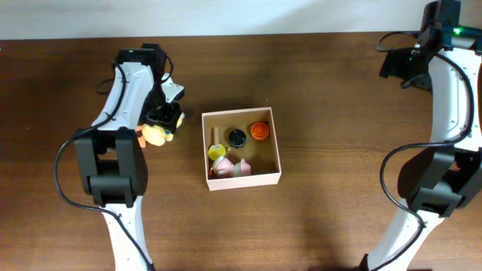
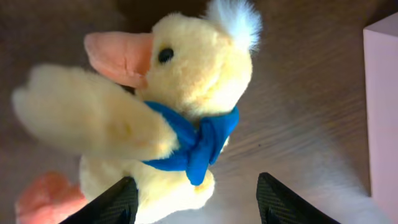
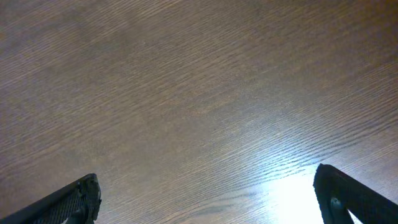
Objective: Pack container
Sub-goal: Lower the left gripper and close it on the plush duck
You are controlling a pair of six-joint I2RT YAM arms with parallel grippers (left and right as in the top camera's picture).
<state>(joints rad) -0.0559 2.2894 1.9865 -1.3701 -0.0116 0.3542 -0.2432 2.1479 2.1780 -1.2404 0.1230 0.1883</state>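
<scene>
The container (image 1: 245, 180) is a square white-walled box with a tan inside, at the table's middle. Its white wall shows at the right edge of the left wrist view (image 2: 382, 112). A yellow plush duck (image 1: 154, 135) with an orange beak and a blue scarf lies on the table just left of the box. My left gripper (image 1: 166, 118) is open right over the duck (image 2: 174, 93), whose lower body sits against the left finger, with a gap to the right finger (image 2: 196, 202). My right gripper (image 1: 398, 64) is open and empty over bare table at the far right (image 3: 208, 202).
Inside the box lie an orange round piece (image 1: 260, 130), a black round piece (image 1: 237, 137), a yellow toy (image 1: 217, 150) and a pink toy (image 1: 226, 167). The dark wooden table (image 1: 339, 113) stretches bare between the box and the right arm.
</scene>
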